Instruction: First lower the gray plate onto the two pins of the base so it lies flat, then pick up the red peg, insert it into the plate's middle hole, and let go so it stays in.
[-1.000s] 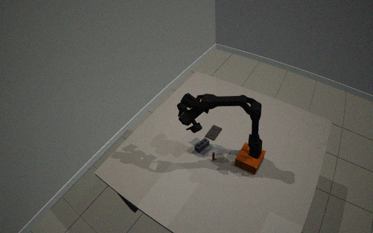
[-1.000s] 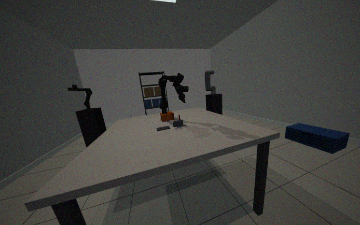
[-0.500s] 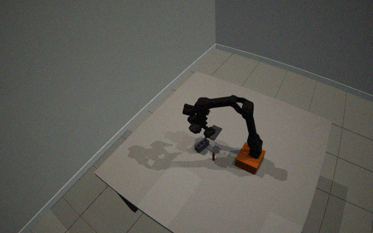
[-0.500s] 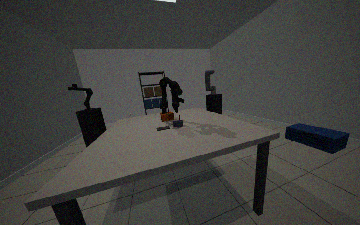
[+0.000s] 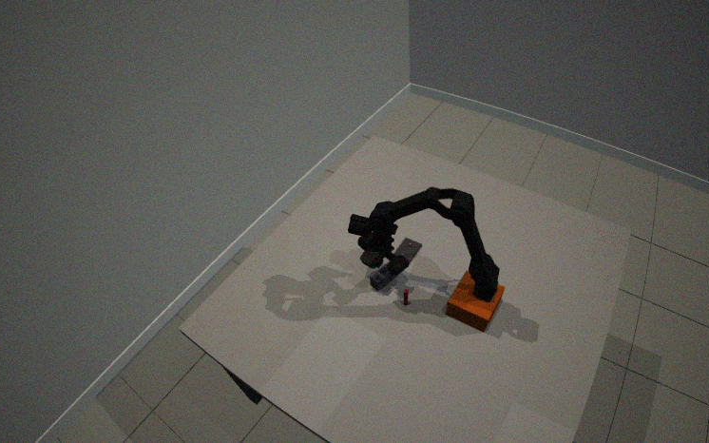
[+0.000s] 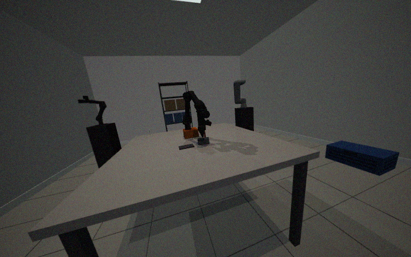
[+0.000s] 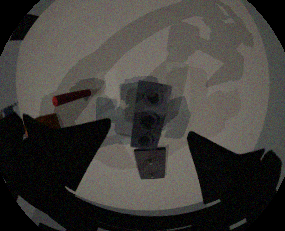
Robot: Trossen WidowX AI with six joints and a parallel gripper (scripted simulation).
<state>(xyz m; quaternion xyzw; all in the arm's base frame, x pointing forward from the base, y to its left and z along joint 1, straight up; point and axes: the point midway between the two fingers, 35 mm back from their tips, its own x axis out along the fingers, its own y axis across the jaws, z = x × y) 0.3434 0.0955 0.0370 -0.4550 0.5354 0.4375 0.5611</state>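
Note:
The gray plate [image 5: 411,248] [image 6: 186,146] [image 7: 149,172] lies flat on the table, apart from the base. The thin flat base lies beside the plate, which has round openings along its top; I cannot make out the base's pins. The red peg [image 5: 406,298] [image 6: 205,134] [image 7: 72,97] stands upright on the table near the plate. My gripper [image 5: 386,263] [image 6: 203,135] [image 7: 150,130] is wide open and empty, pointing down above the plate and the near end of the base. In the top view the arm partly hides the plate.
The arm's orange mount [image 5: 475,308] [image 6: 190,133] stands on the table [image 5: 318,374] [image 6: 156,172], on the peg's far side from the plate. Arm shadows fall over the plate area. A shelf, two other arms on dark stands and a blue stack [image 6: 360,156] are away from the table.

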